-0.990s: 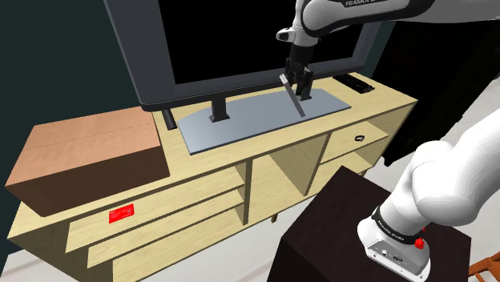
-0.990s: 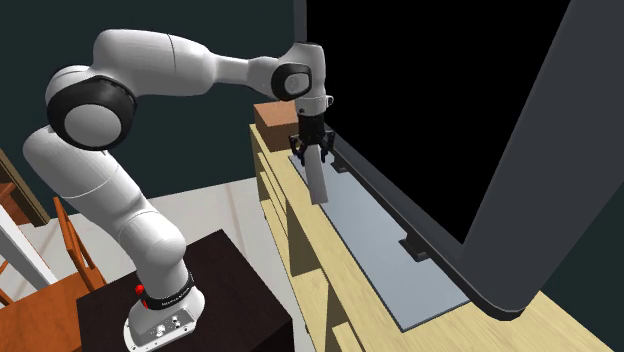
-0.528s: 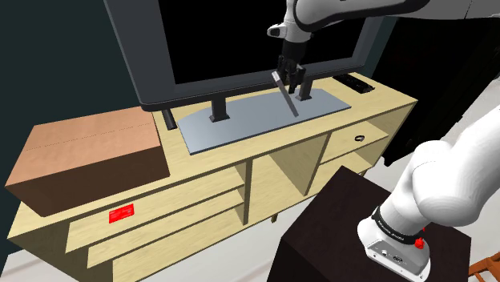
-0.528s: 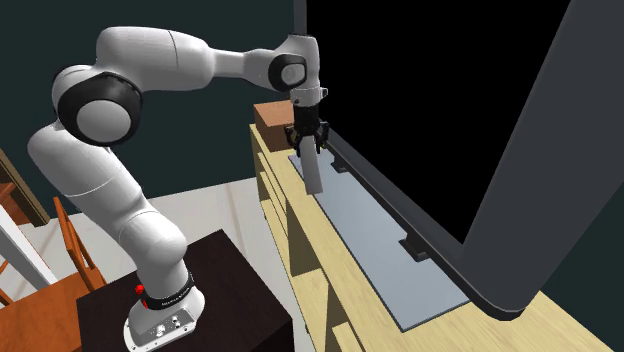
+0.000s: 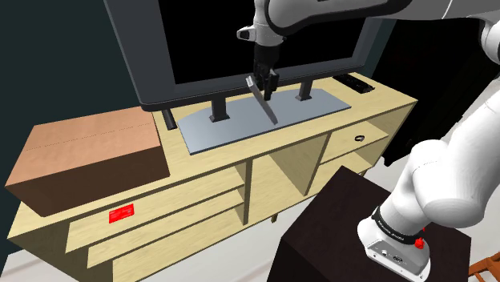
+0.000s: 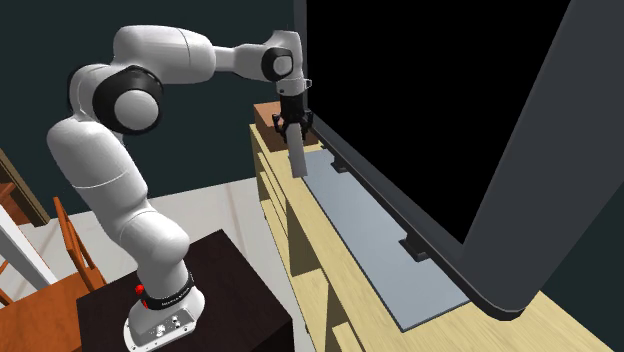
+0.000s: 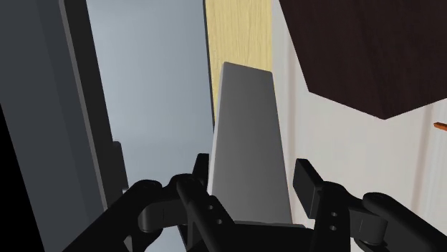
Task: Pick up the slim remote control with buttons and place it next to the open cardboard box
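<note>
Big black TV (image 5: 240, 40) w/ dark grey frame fills the back of the shoulder view; in the second exterior view it takes up the right half. Pale wood cabinet (image 5: 377, 108) under it, w/ open shelves and more of them toward the shoulder view's right. White arm (image 5: 352, 12) rises from the dark brown stand (image 5: 336, 216) at lower right and reaches across the top of the frame to a spot in front of the screen; wrist points down. Flat grey base plate (image 5: 240, 124) of the TV lies along the cabinet top; two dark posts stand on it. Brown cardboard box (image 5: 88, 156) sits at the cabinet's end on the shoulder view's left, well apart from the gripper; its top reads flat.

Slim remote (image 5: 264, 101), drawn plain grey, hangs from the gripper (image 5: 265, 86); lifted clear of the plate, tilted, lower end slanting toward the shoulder view's right, approx over the plate's middle. Wrist view: fingers (image 7: 306, 182) sit narrow on either long side of the remote's near end, clasping it; no buttons can be made out on its face.

Small black object (image 5: 357, 84) lies on the cabinet top at the shoulder view's far right; red label (image 5: 122, 214) on a lower shelf below the box; small dark ring (image 5: 359, 138) on an open shelf at the right.
</note>
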`<action>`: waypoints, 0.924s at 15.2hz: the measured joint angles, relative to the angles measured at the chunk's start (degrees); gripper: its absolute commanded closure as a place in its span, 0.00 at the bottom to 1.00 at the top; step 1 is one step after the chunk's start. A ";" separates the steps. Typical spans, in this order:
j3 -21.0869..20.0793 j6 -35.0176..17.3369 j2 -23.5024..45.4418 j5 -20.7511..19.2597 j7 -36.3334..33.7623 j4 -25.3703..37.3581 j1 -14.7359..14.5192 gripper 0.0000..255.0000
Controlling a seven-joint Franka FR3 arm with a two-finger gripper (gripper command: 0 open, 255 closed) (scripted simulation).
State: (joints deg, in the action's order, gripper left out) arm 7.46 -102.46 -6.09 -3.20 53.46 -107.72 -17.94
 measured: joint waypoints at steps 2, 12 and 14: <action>-1.25 0.71 2.48 0.40 -2.20 3.07 -1.08 1.00; -6.33 4.53 15.25 0.89 -12.45 19.18 -6.49 1.00; -7.24 6.13 19.20 0.78 -14.64 24.65 -7.83 1.00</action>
State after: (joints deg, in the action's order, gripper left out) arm 0.22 -96.32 13.11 -2.42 38.82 -83.07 -25.77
